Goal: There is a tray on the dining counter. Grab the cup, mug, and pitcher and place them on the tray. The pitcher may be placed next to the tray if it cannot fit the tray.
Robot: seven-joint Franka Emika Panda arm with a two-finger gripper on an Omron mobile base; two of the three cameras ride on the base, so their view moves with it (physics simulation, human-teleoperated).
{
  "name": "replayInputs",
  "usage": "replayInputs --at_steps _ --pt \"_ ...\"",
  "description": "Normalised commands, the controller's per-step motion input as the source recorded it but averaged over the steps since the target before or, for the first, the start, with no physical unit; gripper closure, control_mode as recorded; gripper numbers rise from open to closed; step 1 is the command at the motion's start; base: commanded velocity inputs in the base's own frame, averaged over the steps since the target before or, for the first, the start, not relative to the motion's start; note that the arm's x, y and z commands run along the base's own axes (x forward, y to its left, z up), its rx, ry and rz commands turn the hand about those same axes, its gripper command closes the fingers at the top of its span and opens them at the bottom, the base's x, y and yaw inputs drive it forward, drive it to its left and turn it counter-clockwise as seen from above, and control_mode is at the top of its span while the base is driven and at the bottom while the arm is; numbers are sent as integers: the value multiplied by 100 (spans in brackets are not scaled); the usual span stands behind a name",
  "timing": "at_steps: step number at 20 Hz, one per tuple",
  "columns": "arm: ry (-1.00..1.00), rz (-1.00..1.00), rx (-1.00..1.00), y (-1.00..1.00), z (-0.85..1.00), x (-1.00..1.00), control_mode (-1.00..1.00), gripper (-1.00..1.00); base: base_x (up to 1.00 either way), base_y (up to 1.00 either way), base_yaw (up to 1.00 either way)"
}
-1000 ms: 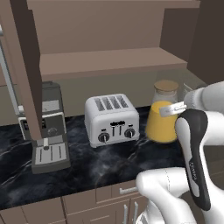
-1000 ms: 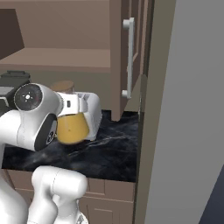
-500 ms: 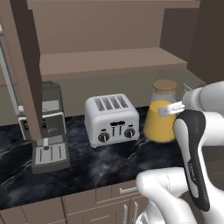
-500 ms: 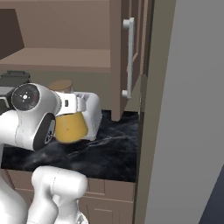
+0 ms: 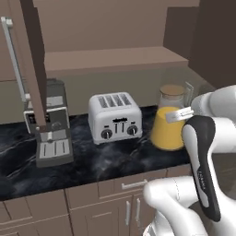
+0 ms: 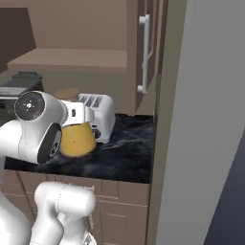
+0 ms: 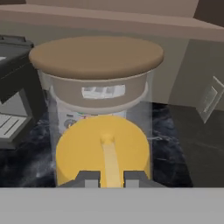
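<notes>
The pitcher [image 5: 169, 125], clear glass with orange liquid and a tan round lid, stands at the right end of a black marble counter [image 5: 92, 166], just right of a toaster. My gripper [image 7: 110, 177] is shut on its handle: in the hand view the two dark fingertips [image 7: 90, 178] press either side of the narrow vertical handle strip, with the lid [image 7: 96, 56] close above. From the right base view the pitcher [image 6: 76, 139] is partly behind my white arm. I cannot tell whether its base touches the counter. The tray, cup and mug are out of view.
A silver four-slot toaster [image 5: 115, 117] sits left of the pitcher, and a coffee machine [image 5: 48, 122] further left. A shelf [image 5: 106, 60] runs above the counter. A cabinet door with a long handle [image 6: 143, 52] and a tall grey panel [image 6: 201, 119] close in the right side.
My base has backed away from the counter, and the pitcher stays in the same grip and has moved along with me.
</notes>
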Motion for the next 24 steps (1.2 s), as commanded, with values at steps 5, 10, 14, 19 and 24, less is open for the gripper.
replayInputs --at_steps 5,10,14,19,24 --pt "0 0 0 0 0 0 100 100 -100 22 15" --pt "0 0 0 0 0 0 100 100 -74 51 32" --pt "0 0 0 0 0 0 100 100 -34 68 48" --pt "0 0 0 0 0 0 100 100 -6 73 63" --pt "0 0 0 0 0 0 100 100 0 66 74"
